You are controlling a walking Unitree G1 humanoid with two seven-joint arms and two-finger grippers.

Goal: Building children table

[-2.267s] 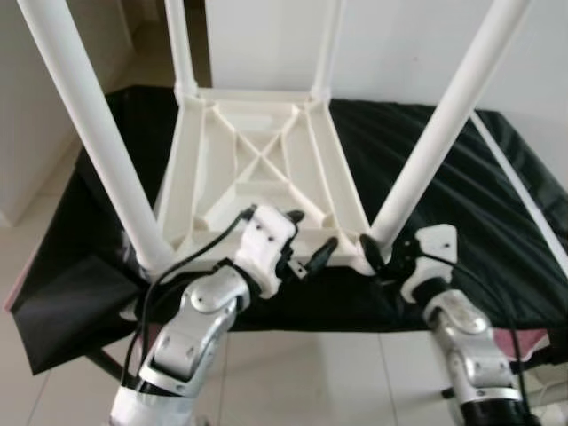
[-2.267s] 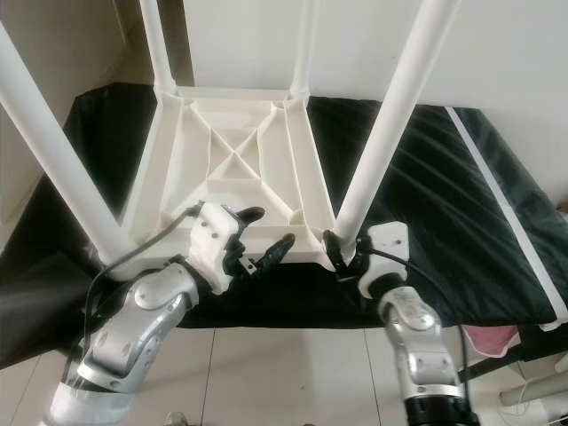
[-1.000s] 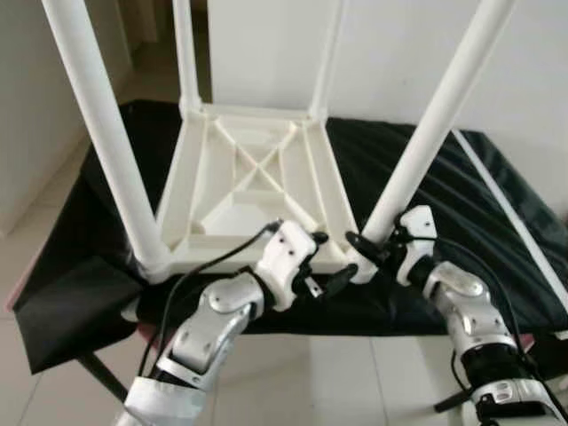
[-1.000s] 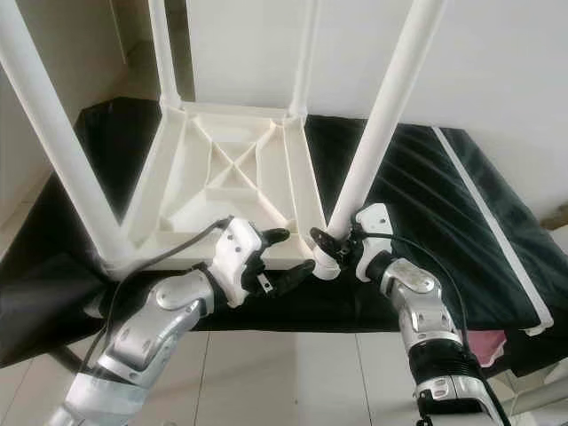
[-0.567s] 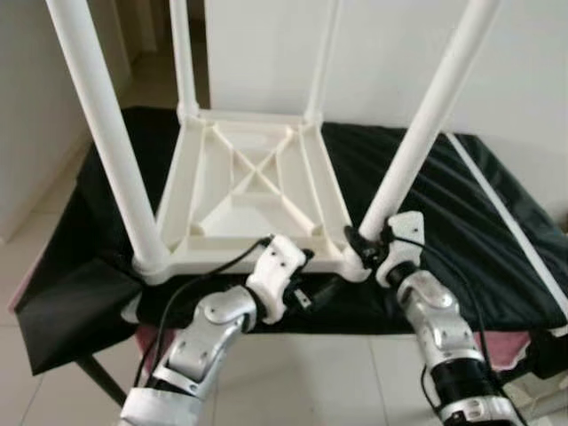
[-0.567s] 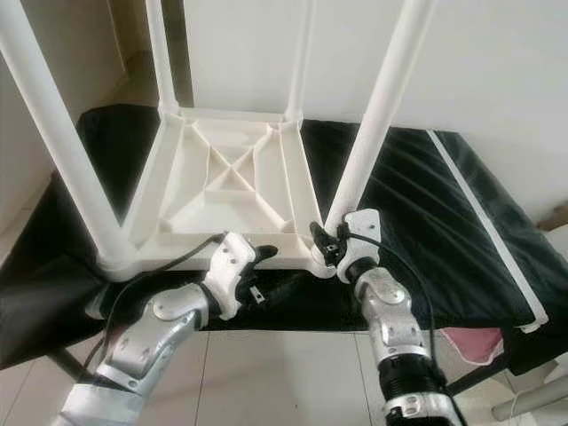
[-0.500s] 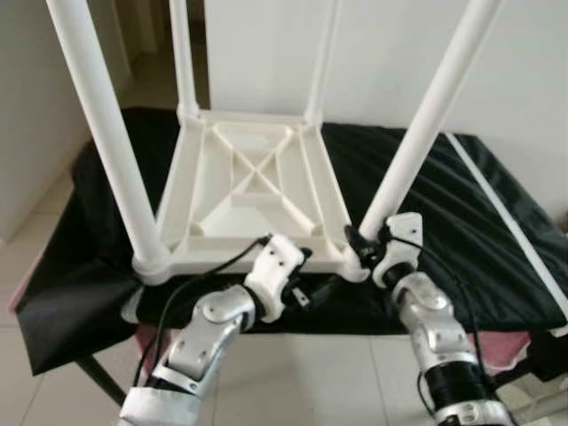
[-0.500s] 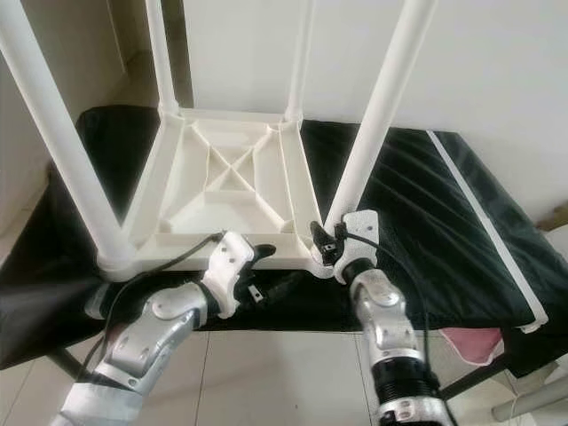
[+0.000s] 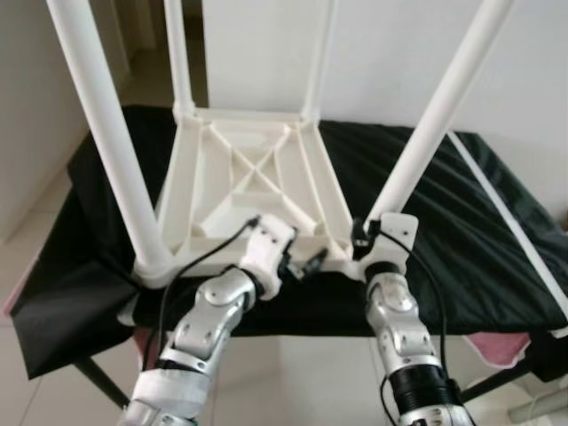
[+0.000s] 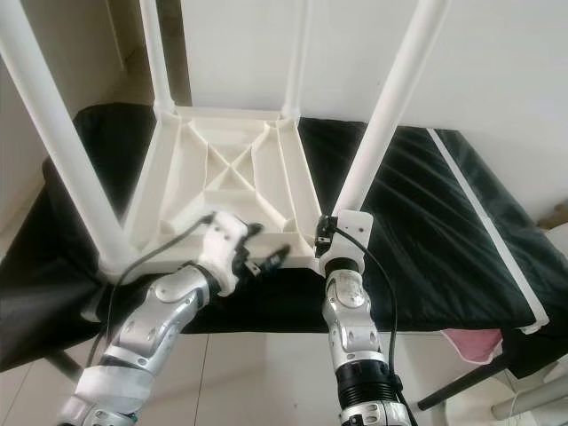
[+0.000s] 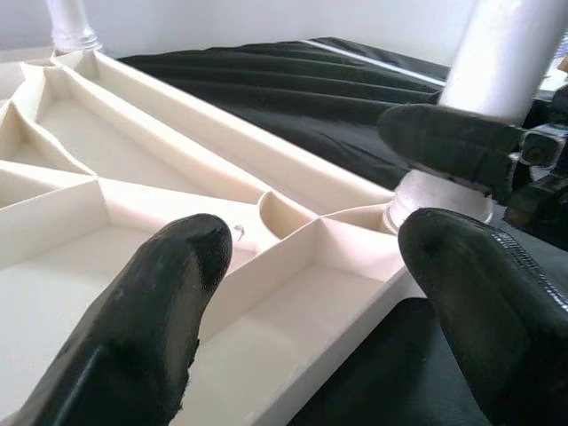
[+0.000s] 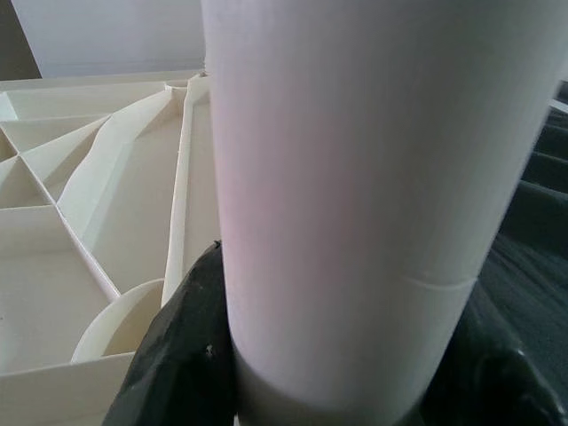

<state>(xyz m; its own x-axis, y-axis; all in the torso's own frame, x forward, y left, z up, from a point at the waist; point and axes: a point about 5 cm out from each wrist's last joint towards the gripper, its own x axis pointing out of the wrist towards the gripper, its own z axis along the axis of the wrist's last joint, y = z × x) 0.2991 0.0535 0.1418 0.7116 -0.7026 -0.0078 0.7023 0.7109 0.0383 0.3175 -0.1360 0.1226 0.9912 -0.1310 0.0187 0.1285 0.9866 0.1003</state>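
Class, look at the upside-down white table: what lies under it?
A black cloth lies under the table, spread out to its sides. The cloth hides whatever supports it, apart from dark legs below its near-left and near-right corners.

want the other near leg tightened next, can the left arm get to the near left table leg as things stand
Probably yes. The left tool hovers open over the upturned tabletop's near edge, and the near left leg stands beside it on the same edge, with nothing between them.
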